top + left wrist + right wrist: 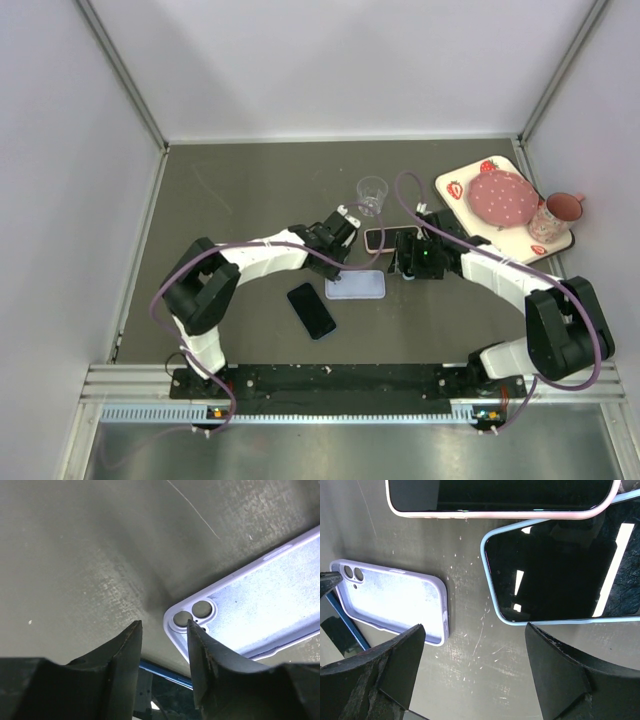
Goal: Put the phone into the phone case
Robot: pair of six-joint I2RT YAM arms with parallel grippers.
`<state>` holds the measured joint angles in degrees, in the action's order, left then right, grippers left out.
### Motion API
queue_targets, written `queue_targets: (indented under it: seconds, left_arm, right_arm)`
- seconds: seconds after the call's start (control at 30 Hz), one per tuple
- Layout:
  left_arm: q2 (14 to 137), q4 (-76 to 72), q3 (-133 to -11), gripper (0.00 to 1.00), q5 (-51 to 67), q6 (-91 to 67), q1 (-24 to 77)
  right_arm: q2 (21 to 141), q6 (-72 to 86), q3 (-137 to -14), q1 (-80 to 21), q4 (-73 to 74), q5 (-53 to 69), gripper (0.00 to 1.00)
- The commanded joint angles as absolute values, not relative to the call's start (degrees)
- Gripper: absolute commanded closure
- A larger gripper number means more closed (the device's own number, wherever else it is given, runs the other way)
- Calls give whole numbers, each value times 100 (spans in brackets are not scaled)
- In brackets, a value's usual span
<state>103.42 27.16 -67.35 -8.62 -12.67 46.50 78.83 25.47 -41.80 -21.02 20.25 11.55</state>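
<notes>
Left gripper (164, 625): jaws partly parted, empty, at the lavender phone case (260, 605) camera corner.
Right gripper (474, 627): wide, empty.
Tip: likely best to align the black phone (311, 310) with that corner first.

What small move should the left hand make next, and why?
Probably shift the left hand toward the bare phone beside the lavender case: the case lies empty, opening up, and the hand is open, holding nothing.

No readable text, label, brand or number anywhere; phone case (260, 605) plain, phone (311, 310) screen dark.
</notes>
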Motion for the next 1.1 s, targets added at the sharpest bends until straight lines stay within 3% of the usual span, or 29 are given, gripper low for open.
queue_targets:
  seconds: [0.0, 0.07, 0.2, 0.43, 0.83, 1.07]
  left_arm:
    - [9661, 2532, -6646, 50, -1292, -1362, 4623]
    - [9475, 2453, -6557, 44, -1257, -1397, 4597]
    - [8975, 2286, -6276, 41, -836, -1450, 4421]
    - [8429, 1768, -5564, 41, -27, -1634, 3588]
    - [7673, 405, -3850, 42, 3180, -2486, 1347]
    - [7989, 404, -3718, 43, 3454, -2619, 1239]
  right_arm:
    - [7708, 2452, -4421, -2153, 2004, 1169, 18]
    - [7717, 2461, -4430, -2162, 1995, 1178, 19]
    - [7691, 2496, -4438, -2276, 1995, 1204, 18]
    - [7682, 2593, -4482, -2662, 1995, 1125, 13]
    - [7462, 2680, -4553, -3146, 1916, 1090, 1]
    - [7374, 2777, -4544, -3410, 1933, 1160, 1]
